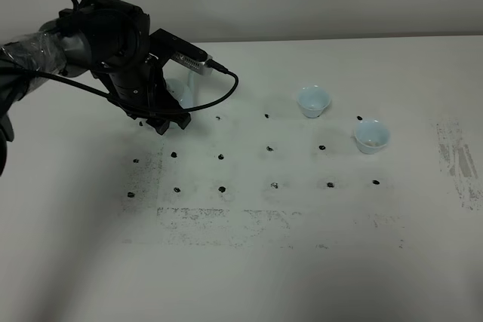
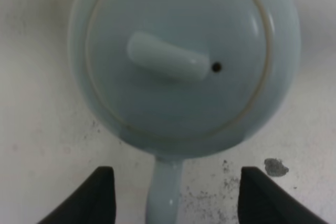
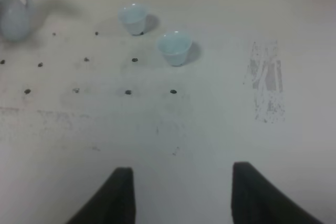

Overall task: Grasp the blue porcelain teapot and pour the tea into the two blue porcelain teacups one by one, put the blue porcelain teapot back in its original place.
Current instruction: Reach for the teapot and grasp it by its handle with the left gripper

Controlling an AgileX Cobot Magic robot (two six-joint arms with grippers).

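Note:
The blue porcelain teapot [image 2: 184, 61] fills the left wrist view from above, its knobbed lid [image 2: 167, 62] facing the camera. Its handle [image 2: 164, 192] runs between the two dark fingers of my left gripper [image 2: 173, 195], which is open and stands clear of it on both sides. In the exterior view the left gripper [image 1: 170, 120] and arm cover most of the teapot [image 1: 181, 90]. The two blue porcelain teacups [image 1: 312, 100] [image 1: 371, 136] stand upright to the right, also seen as cups [image 3: 133, 18] [image 3: 174, 47]. My right gripper [image 3: 181, 192] hangs open over bare table.
The white table [image 1: 302, 262] carries a grid of small black dots [image 1: 270, 148] and scuffed grey patches [image 1: 457, 160] at the right. A black cable [image 1: 219, 96] loops from the left arm's wrist. The teapot [image 3: 13, 17] shows blurred at the far edge of the right wrist view.

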